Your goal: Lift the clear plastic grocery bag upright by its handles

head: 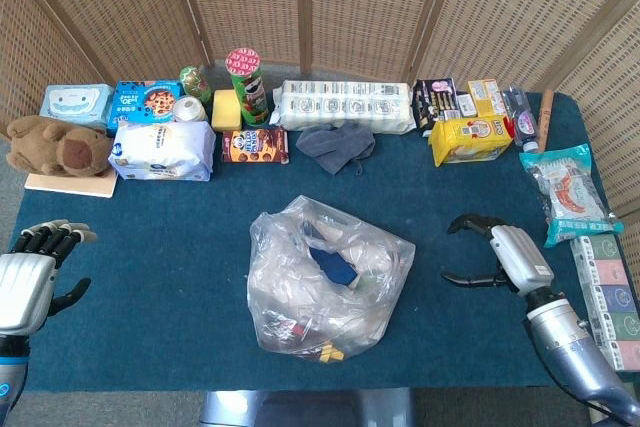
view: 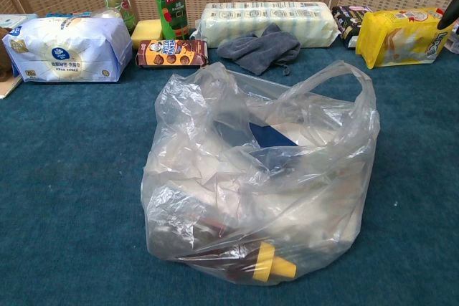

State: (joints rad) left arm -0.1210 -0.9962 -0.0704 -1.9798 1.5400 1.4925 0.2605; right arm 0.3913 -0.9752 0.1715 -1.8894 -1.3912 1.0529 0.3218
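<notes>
Wicker screens point(head: 330, 7) back a table point(head: 180, 247) under blue cloth; goods line its far edge. Bag point(head: 325, 282) of clear plastic sits slumped at the table's near middle, mouth gaping upward, one handle loop point(view: 337, 80) arching at its right side in the chest view; contents show through the film (a dark blue item high up, a yellow cap point(view: 269, 263) at the bottom near edge).

Right hand point(head: 495, 257) hovers over the cloth to the bag's right, near but apart from it; fingers point(head: 465, 222) spread and curved toward the bag, thumb below, nothing between them. Chest view catches only a dark fingertip at its right edge. Left hand point(head: 30, 277) hangs at the table's left near corner, well apart from the bag; fingers loosely splayed, holding nothing.

Far row, left to right: plush bear point(head: 55, 145); wipes pack point(head: 75, 102); cookie box point(head: 147, 102); white bag point(head: 160, 152); Pringles can point(head: 248, 85); brown snack box point(head: 254, 145); long white pack point(head: 345, 105); grey cloth point(head: 335, 145) just in front of it; yellow pack point(head: 470, 139). Sealed pouch point(head: 570, 182) lies by the right edge.
</notes>
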